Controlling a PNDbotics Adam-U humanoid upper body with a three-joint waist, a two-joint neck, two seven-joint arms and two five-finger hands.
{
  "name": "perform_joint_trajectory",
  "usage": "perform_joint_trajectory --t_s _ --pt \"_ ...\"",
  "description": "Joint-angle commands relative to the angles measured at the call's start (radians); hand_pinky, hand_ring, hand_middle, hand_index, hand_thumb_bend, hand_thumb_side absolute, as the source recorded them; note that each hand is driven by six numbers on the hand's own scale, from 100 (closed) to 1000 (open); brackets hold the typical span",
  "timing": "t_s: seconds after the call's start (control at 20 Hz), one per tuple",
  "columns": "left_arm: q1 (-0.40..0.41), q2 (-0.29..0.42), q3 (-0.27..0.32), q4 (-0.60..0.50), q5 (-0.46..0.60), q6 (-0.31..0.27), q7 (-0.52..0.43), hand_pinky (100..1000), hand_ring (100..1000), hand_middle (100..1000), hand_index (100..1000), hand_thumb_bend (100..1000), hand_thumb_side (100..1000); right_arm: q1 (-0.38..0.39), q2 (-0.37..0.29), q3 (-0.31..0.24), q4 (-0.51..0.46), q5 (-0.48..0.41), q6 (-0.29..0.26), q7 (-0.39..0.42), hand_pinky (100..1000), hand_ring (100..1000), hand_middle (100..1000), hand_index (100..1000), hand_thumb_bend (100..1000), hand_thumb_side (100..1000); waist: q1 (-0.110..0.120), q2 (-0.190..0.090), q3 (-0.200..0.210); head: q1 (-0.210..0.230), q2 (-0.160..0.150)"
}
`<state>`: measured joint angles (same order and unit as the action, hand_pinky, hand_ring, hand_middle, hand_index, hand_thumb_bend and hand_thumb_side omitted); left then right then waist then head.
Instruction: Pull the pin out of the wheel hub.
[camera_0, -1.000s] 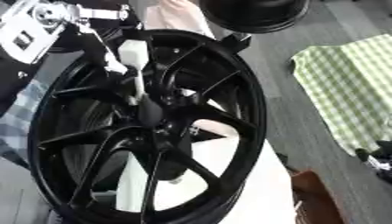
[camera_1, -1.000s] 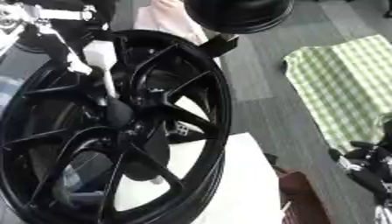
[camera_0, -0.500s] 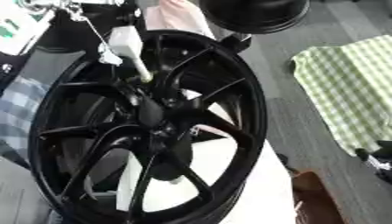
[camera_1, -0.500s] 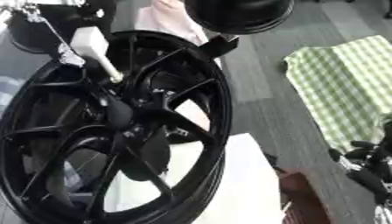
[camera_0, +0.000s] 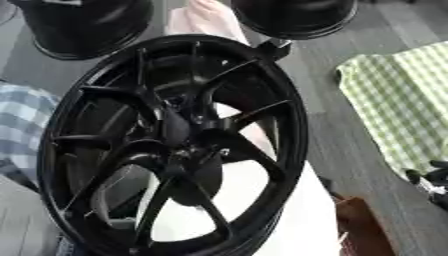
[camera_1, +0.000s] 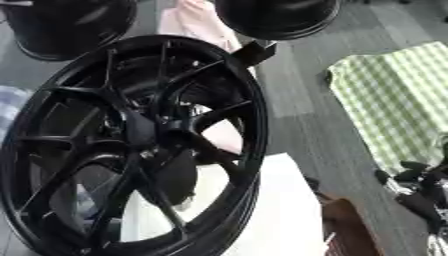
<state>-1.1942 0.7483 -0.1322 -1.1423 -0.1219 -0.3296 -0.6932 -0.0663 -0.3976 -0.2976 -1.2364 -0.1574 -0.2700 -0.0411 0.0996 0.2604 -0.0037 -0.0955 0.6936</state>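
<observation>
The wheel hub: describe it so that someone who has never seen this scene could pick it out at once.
Start from the green checked cloth on the grey floor and look left. The wheel hub is the middle of the big black spoked wheel filling the view. Two other black wheels lie behind it, smaller in view and cut off at the top edge.

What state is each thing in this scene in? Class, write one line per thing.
Wheel hub: black, standing tilted, spokes facing the camera; no pin visible in it.
Right hand: low at the right edge, holding nothing visible; fingers unclear.
Left hand: not in view.
Checked green cloth: lying flat, to the right.
Two dark rims: standing behind the hub.
</observation>
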Motion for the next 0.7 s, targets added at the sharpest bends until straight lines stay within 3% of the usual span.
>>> perform_joint_trajectory --t_s 0.05,0.3,0.4,0.45,0.5,0.7 --pt "0.054 0.123 0.094 -0.005 -0.001 0.014 0.082 568 374 135 352 413 100 0.003 -0.034 -0.015 -0.010 0.003 -0.001 -0.010 472 607 483 664 649 215 -0.004 -0.028 0.005 -0.004 0.002" --pt "0.260 0.237 0.211 0.037 -0.007 0.044 0.197 564 377 138 361 421 100 0.003 -0.036 -0.020 -0.007 -0.003 -0.004 -0.016 472 607 483 664 651 215 -0.006 -0.026 0.012 -0.010 0.003" --pt "0.355 0.263 0.255 0.050 -0.006 0.050 0.240 567 389 151 375 372 100 0.002 -0.035 -0.021 -0.006 -0.005 -0.005 -0.018 472 607 483 663 649 214 -0.007 -0.024 0.013 -0.012 0.004" --pt "0.409 0.269 0.275 0.051 -0.003 0.049 0.259 572 399 163 387 555 100 0.002 -0.035 -0.022 -0.006 -0.006 -0.006 -0.020 472 607 483 664 655 206 -0.009 -0.023 0.014 -0.015 0.006" --pt "0.459 0.271 0.292 0.046 -0.001 0.047 0.275 575 401 166 390 358 100 0.003 -0.034 -0.023 -0.005 -0.007 -0.007 -0.021 472 607 483 664 650 214 -0.010 -0.022 0.015 -0.017 0.008" --pt "0.631 0.250 0.338 -0.007 -0.024 0.033 0.320 618 456 239 465 374 100 0.005 -0.031 -0.025 -0.001 -0.010 -0.010 -0.024 472 607 483 664 650 213 -0.018 -0.021 0.020 -0.016 0.009"
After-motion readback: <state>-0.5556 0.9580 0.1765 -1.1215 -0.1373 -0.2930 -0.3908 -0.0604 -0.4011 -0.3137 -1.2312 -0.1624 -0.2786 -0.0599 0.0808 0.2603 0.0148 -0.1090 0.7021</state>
